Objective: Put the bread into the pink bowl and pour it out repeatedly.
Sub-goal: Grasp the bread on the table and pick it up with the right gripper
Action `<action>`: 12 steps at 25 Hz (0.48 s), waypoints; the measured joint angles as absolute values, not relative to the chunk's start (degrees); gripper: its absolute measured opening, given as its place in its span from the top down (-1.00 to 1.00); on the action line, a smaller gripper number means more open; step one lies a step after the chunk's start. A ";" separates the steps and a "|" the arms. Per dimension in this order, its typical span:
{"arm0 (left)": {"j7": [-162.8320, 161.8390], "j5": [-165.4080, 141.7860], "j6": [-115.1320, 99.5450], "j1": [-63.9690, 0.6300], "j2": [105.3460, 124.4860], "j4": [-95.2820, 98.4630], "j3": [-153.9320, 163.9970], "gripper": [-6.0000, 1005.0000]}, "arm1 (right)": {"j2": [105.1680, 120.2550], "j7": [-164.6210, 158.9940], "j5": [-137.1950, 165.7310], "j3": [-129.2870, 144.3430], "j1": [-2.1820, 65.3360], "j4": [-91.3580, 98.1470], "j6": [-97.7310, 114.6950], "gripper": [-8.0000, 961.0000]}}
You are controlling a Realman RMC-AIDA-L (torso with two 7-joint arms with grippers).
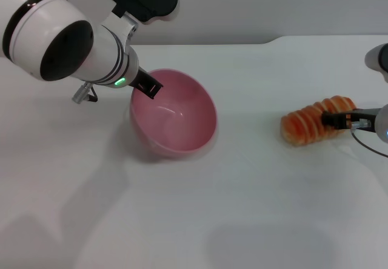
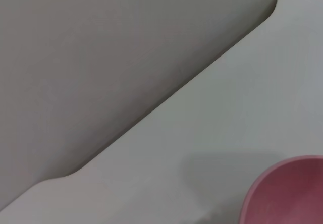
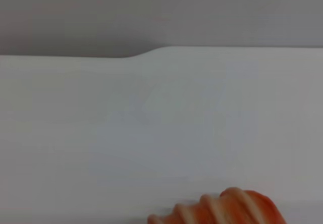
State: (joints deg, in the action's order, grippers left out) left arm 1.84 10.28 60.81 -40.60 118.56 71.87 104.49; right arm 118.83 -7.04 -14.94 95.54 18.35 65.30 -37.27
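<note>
The pink bowl (image 1: 177, 122) sits left of centre on the white table, tipped with its opening facing up and to the right; it is empty. My left gripper (image 1: 149, 87) is shut on its far-left rim. The bowl's rim also shows in the left wrist view (image 2: 287, 193). The bread (image 1: 310, 123), an orange-tan ridged loaf, lies at the far right of the table. My right gripper (image 1: 337, 119) is part open at the loaf's right half, with one black finger showing over it. One end of the bread shows in the right wrist view (image 3: 227, 210).
The white table (image 1: 242, 208) has a back edge with a step in it (image 1: 273, 40), against a grey wall. Nothing else stands on it. A bare stretch lies between bowl and bread.
</note>
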 joint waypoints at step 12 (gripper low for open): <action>1.84 10.29 61.07 -40.60 118.56 72.06 104.48 0.91 | 118.69 -6.41 -14.49 95.55 18.86 66.03 -39.04 -0.19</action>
